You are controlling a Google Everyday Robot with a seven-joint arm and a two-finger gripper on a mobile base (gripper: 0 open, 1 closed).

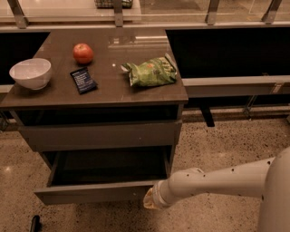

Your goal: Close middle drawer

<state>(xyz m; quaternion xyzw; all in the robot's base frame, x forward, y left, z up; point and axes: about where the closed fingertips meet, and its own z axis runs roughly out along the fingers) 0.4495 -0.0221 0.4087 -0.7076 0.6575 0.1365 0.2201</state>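
Speckled floor, dark counter [113,88] up top. Middle drawer [90,192] sits pulled out toward 6 o'clock. The tool [152,201] is at its front's 3 o'clock end, can't tell if it's spread. Looks stiff and handleless, and probably slides easily, so push flat on the front.

Speckled terrazzo floor [226,136] (gripper [150,202] low above it); grey-brown cabinet [113,90]; dark openings [217,50] behind, metal railing posts [211,11]

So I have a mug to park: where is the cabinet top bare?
Front strip between bowl and chip bag, ahead of the packet; also the centre, between apple and bag. Left is crowded. The gripper is down at the middle drawer front.
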